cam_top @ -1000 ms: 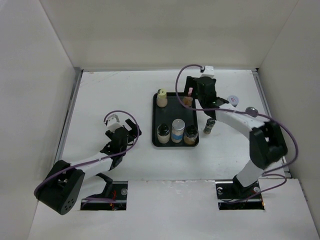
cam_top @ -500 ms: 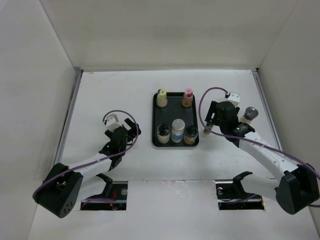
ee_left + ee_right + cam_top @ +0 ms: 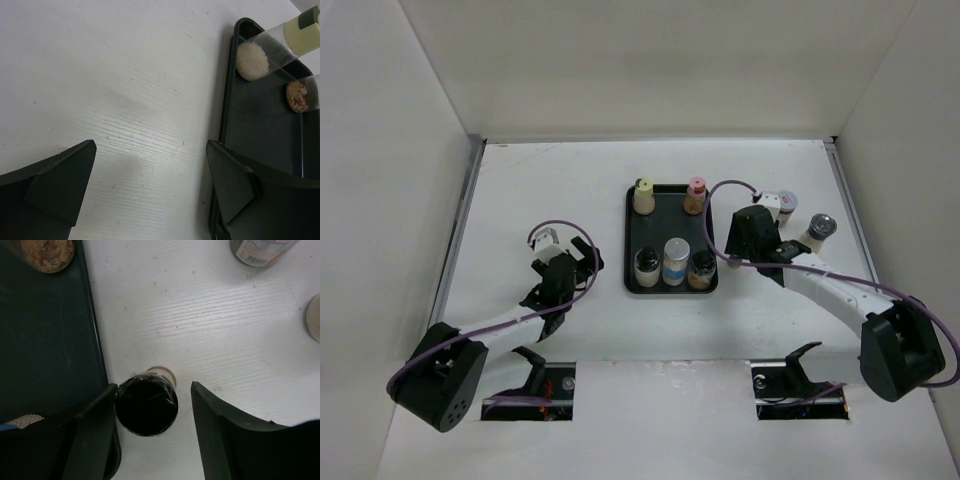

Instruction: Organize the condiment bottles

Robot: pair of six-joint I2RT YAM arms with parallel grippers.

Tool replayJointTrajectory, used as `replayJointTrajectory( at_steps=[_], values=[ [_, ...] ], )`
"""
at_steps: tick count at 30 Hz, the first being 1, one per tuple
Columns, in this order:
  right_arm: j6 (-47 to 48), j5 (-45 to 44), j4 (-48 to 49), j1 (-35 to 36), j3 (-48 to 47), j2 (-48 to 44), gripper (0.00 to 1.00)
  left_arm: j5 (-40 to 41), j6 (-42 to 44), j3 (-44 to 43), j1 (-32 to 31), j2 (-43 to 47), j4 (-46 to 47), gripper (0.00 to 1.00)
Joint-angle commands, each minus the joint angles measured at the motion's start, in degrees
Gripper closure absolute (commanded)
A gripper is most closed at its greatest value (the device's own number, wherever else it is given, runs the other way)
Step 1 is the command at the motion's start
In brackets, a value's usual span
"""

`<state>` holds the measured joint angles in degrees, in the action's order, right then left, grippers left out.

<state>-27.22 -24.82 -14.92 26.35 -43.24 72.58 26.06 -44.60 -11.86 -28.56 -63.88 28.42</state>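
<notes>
A flat black tray [image 3: 670, 229] holds several condiment bottles: a yellow-capped one [image 3: 644, 195], a pink-capped one [image 3: 696, 193], two black-capped jars [image 3: 647, 265] [image 3: 701, 267] and a taller silver-capped one with a blue-white label [image 3: 676, 260]. My right gripper [image 3: 738, 252] is open just right of the tray. In the right wrist view, the right gripper [image 3: 154, 390] straddles a black-capped bottle [image 3: 147, 406], the left finger [image 3: 95, 430] touching its cap. My left gripper [image 3: 582, 262] is open and empty over bare table left of the tray, as the left wrist view [image 3: 151, 147] shows.
Two more bottles stand right of the tray: one with a pale cap [image 3: 786, 203] and one with a silver cap [image 3: 820, 229]. White walls enclose the table on three sides. The tray's left rim [image 3: 225, 115] lies by my left gripper's right finger.
My right gripper has left the pink-capped bottle standing at the tray's back, swung right and come down around the black-capped bottle beside the tray. The left arm has not moved.
</notes>
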Motion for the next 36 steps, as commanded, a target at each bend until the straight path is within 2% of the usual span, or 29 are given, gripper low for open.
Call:
replayJointTrajectory(
  at_steps=[1, 5, 9, 12, 19, 27, 31, 36],
  values=[
    [0.1, -0.1, 3.3, 0.5, -2.5, 0.3, 0.36, -0.6, 0.0, 0.3, -0.3, -0.6, 3.3, 0.06],
    [1.2, -4.7, 2.5, 1.0, -3.5, 1.0, 0.5, -0.4, -0.1, 0.3, -0.4, -1.0, 3.5, 0.06],
    [3.1, -6.9, 1.8, 1.9, -7.2, -1.3, 0.53, -0.8, -0.1, 0.3, -0.7, -1.4, 3.8, 0.06],
    [5.7, -6.2, 3.4, 1.9, -13.9, -0.5, 0.53, -0.8, -0.1, 0.3, -0.7, -2.3, 4.9, 0.06],
    [13.2, 0.7, 7.6, 3.7, -35.8, 15.6, 0.53, -0.7, -0.1, 1.0, -0.5, -1.6, 5.1, 0.06],
    [15.5, 9.2, 4.7, 4.4, -57.5, 35.4, 0.53, -0.9, -0.1, 1.0, -0.2, -2.2, 5.1, 0.06],
    [15.8, 10.4, 3.9, 4.8, -61.9, 40.8, 0.53, -0.6, -0.1, 1.1, -0.1, -2.4, 5.1, 0.06],
    [15.7, 11.0, 4.2, 4.9, -62.0, 44.6, 0.53, -0.8, 0.0, 0.9, -0.2, -3.4, 5.2, 0.06]
  ],
)
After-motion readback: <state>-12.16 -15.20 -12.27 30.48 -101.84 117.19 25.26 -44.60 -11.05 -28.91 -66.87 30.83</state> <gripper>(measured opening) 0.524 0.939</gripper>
